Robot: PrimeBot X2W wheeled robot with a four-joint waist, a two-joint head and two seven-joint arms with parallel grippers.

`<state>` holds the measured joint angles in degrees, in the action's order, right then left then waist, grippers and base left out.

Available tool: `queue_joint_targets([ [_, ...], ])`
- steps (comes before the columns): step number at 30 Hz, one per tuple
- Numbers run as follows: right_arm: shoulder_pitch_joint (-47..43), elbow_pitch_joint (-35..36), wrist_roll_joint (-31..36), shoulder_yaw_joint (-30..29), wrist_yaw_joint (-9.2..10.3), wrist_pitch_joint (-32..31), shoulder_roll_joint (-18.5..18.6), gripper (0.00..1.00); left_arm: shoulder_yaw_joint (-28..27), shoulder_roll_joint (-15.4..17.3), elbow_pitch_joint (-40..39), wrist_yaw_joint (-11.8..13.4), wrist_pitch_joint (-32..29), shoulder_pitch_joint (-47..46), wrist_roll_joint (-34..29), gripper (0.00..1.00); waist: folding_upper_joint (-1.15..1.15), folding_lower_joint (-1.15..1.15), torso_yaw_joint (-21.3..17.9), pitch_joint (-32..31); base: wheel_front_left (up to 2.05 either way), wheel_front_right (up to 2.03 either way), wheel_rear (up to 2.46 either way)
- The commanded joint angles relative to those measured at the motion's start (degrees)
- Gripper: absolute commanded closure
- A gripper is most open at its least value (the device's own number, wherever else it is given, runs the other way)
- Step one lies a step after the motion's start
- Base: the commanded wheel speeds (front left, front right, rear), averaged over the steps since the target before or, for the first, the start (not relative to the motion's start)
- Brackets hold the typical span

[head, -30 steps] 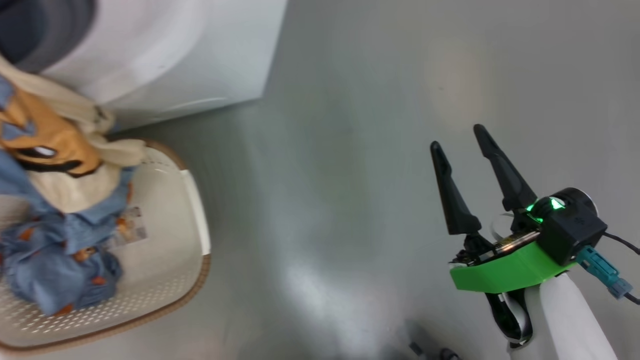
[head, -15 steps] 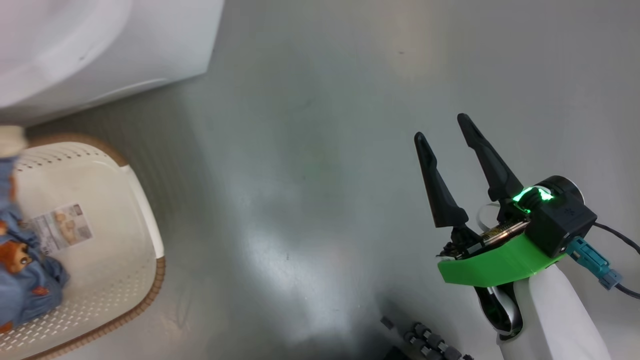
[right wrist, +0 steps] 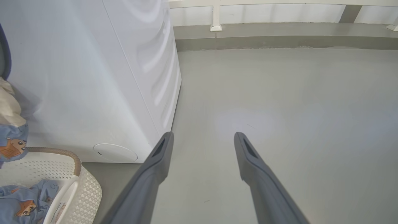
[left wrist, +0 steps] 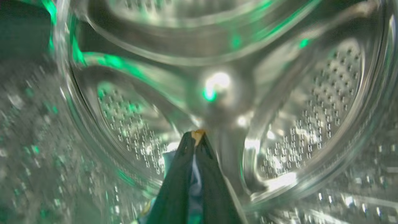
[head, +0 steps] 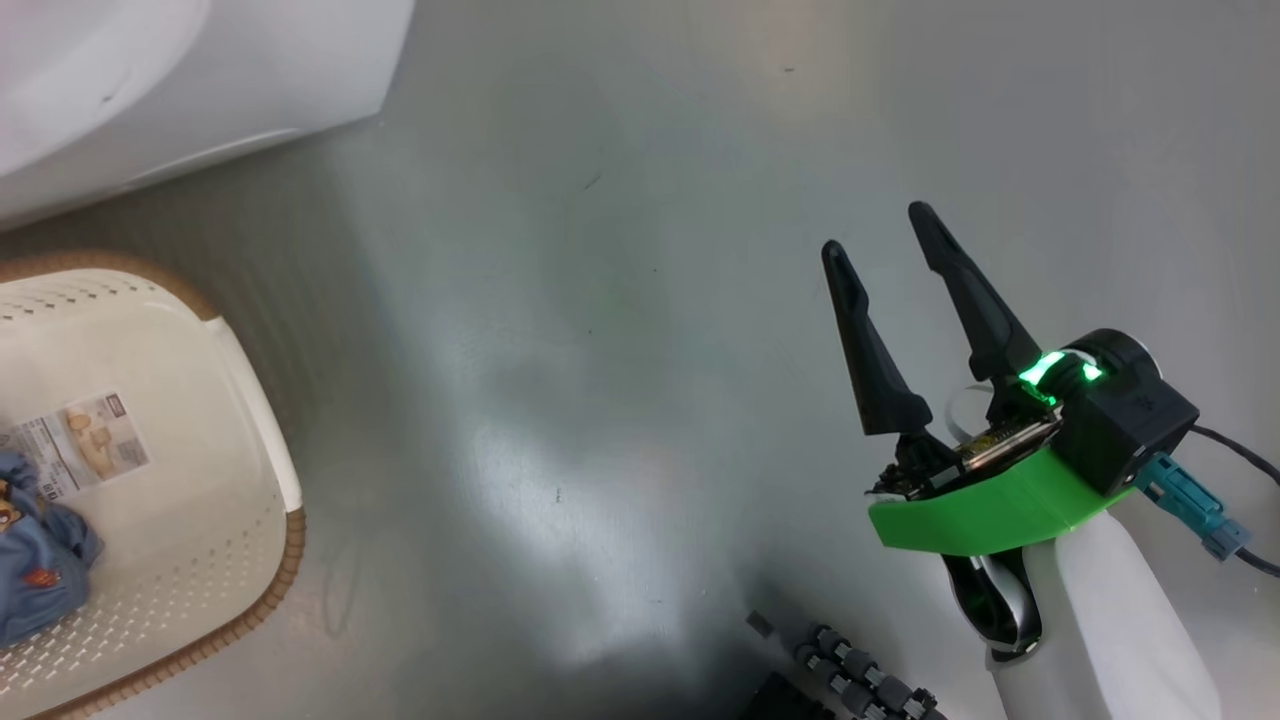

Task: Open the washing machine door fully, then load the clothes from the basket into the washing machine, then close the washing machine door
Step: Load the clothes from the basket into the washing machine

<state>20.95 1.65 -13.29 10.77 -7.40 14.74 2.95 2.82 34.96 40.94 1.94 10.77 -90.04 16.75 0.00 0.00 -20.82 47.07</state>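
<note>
**Washing machine** (right wrist: pixel 93 77): big white box-shaped front-loader. It stands at ten o'clock in the right wrist view, with a round white filter cap (right wrist: pixel 115 152) low on its front.

**Drum** (left wrist: pixel 326 109): perforated steel, seen from inside in the left wrist view, with green glints on the metal.

**Basket** (head: pixel 290 540): small cream-white rectangular plastic basket with perforated sides and a brown woven-look rim. It sits on the floor at eight o'clock in the head view, just beside the washing machine's front. A paper label sticker (head: pixel 80 455) lies on its inner bottom.

**Clothes** (head: pixel 35 580): small light-blue fabric garments with orange-brown bear prints.
- One heap is in the basket, at the nine o'clock edge of the head view.
- In the right wrist view a cream and blue piece hangs at nine o'clock above the basket rim. Its upper end is cut off by the frame.

**Left gripper** (left wrist: pixel 195 137): two long dark fingers at six o'clock in the left wrist view, inside the drum. They are pressed together on a sliver of light-blue and tan cloth, one of the clothes.

**Right gripper** (head: pixel 874 230): two long dark fingers on a green mount, at four o'clock in the head view. The fingers are spread apart with nothing between them, over the glossy grey floor (head: pixel 600 300) and well apart from the basket.
</note>
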Motion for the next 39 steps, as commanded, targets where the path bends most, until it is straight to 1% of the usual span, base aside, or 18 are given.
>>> queue_joint_targets([
  [1, -0.94, 1.18, -0.18, 1.01, -0.09, 0.26, -0.04, 0.0, 0.39, 1.96, 0.8, -1.32, -2.62, 0.06, 0.61, 1.0, 0.0, 0.0, 0.32, 0.2, 0.0, 0.0, 0.0],
  [4, -0.79, 1.27, -0.27, 0.76, -0.09, 0.26, -0.05, 0.0, 0.97, 1.16, 3.48, -2.54, -6.03, 0.38, 1.73, 1.0, 0.0, 0.0, 0.85, 0.52, 0.0, 0.0, 0.0],
  [10, -0.43, 1.32, -0.31, 0.41, -0.09, 0.26, -0.06, 0.0, 2.0, 0.59, 5.87, -3.76, -9.94, 1.27, 2.55, 1.0, 0.0, 0.0, 1.68, 0.66, 0.0, 0.0, 0.0],
  [14, -0.35, 1.13, -0.24, 0.12, -0.09, 0.26, -0.06, 0.0, 2.1, 0.05, 6.92, -3.86, -13.6, 2.58, 3.73, 1.0, 0.0, 0.0, 2.4, 0.33, 0.0, 0.0, 0.0],
  [17, -0.29, 0.92, -0.27, -0.13, -0.09, 0.26, -0.07, 0.0, 1.77, -0.29, 6.22, -3.98, -16.48, 4.34, 5.2, 1.0, 0.0, 0.0, 3.25, -0.23, 0.0, 0.0, 0.0],
  [19, -0.22, 0.69, -0.19, -0.3, -0.09, 0.26, -0.07, 0.0, 1.63, -0.56, 5.54, -3.79, -17.17, 5.48, 5.75, 1.0, 0.0, 0.0, 3.74, -0.71, 0.0, 0.0, 0.0],
  [20, -0.15, 0.56, -0.19, -0.34, -0.09, 0.26, -0.07, 0.0, 1.49, -0.67, 4.99, -3.69, -16.82, 6.08, 5.97, 0.61, 0.0, 0.0, 3.93, -0.97, 0.0, 0.0, 0.0],
  [21, -0.1, 0.44, -0.17, -0.4, -0.09, 0.26, -0.07, 0.0, 1.32, -0.85, 4.49, -3.67, -16.38, 6.75, 6.27, 0.11, 0.0, 0.0, 4.14, -1.25, 0.0, 0.0, 0.0],
  [22, -0.01, 0.39, -0.14, -0.41, -0.09, 0.26, -0.07, 0.0, 1.18, -0.93, 3.93, -3.58, -15.77, 7.46, 6.46, 0.0, 0.0, 0.0, 4.27, -1.51, 0.0, 0.0, 0.0],
  [29, -0.25, 0.02, 0.11, -1.07, -0.09, 0.26, -0.07, 0.0, 0.97, -1.39, 0.02, -3.32, -11.94, 14.02, 7.06, 0.0, 0.0, 0.0, 5.27, -3.91, 0.0, 0.0, 0.0],
  [35, -1.1, -0.21, 0.19, -2.24, -0.09, 0.26, -0.07, 0.0, 0.18, -1.88, -5.3, -1.33, -7.4, 21.88, 7.19, 0.0, 0.0, 0.0, 5.94, -6.7, 0.0, 0.0, 0.0],
  [39, -2.01, -0.42, 0.57, -3.22, -0.09, 0.26, -0.07, 0.0, -1.31, -2.65, -10.15, 0.09, -4.96, 28.86, 8.41, 0.0, 0.0, 0.0, 6.64, -8.98, 0.0, 0.0, 0.0],
])
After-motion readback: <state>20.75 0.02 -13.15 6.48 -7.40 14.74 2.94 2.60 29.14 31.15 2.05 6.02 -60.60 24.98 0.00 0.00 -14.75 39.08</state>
